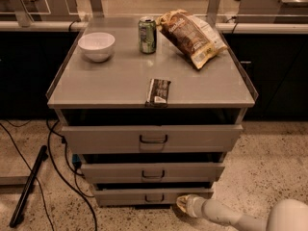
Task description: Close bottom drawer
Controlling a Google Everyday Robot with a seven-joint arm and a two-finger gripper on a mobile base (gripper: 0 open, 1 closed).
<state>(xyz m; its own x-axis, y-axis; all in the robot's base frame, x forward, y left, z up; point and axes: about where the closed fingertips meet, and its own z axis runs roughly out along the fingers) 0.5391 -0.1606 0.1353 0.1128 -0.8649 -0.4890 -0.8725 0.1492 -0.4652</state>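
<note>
Three drawers stand out from the cabinet (pixel 120 81). The bottom drawer (pixel 154 195), lowest and narrowest, lies with its long axis left to right. My gripper (pixel 185 205) sits low, just beside the right end of its front, so the push goes inward. I cannot tell whether the gripper is open. I can read no writing on the chip bag (pixel 190 35), can (pixel 147 35) or snack bar (pixel 158 91).

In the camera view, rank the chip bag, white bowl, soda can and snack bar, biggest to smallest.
chip bag
white bowl
soda can and snack bar look alike in size, bar nearer
The gripper is beside the bottom drawer's right end.
</note>
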